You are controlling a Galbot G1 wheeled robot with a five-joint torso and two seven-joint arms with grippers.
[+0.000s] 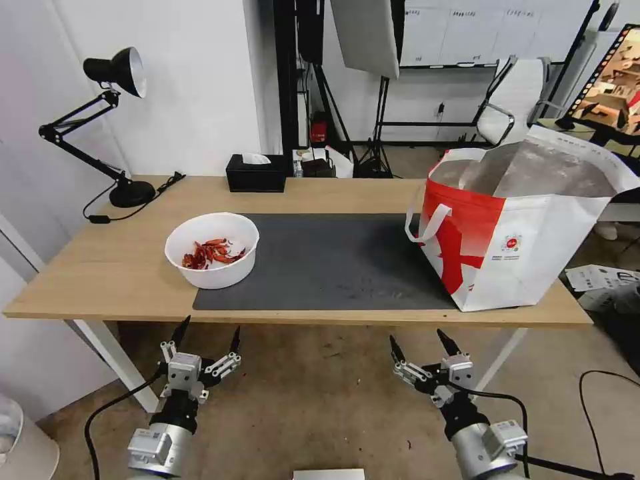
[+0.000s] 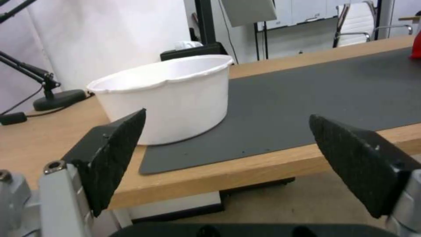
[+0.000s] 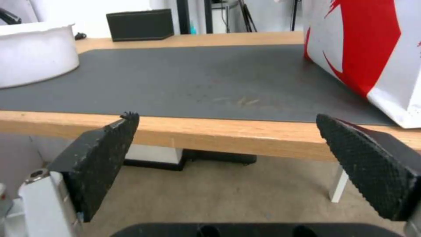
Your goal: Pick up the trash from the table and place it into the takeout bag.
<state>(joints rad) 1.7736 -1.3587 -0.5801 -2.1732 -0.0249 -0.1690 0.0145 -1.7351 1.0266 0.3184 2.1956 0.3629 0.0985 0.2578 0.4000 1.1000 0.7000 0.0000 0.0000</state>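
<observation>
Now the white bowl of red chili shells sits on the surface, at the dark mat's left end, beyond the left pincer. Both pincers are held level before the front edge, fingers apart, empty. Ahead of the right pincer, the takeout bag stands on the mat's right end.

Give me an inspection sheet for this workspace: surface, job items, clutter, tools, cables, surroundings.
Surface: wood table with dark mat.
Job items: white bowl of red chili shells straddling the mat's left edge; open bag upright at the table's right end.
Clutter: black tissue box and desk lamp at the back.
Tools: left tool and right tool both open, empty, before the front edge.
Cables: lamp cord on the table; black cables on the floor.
Surroundings: chair and stands behind.
</observation>
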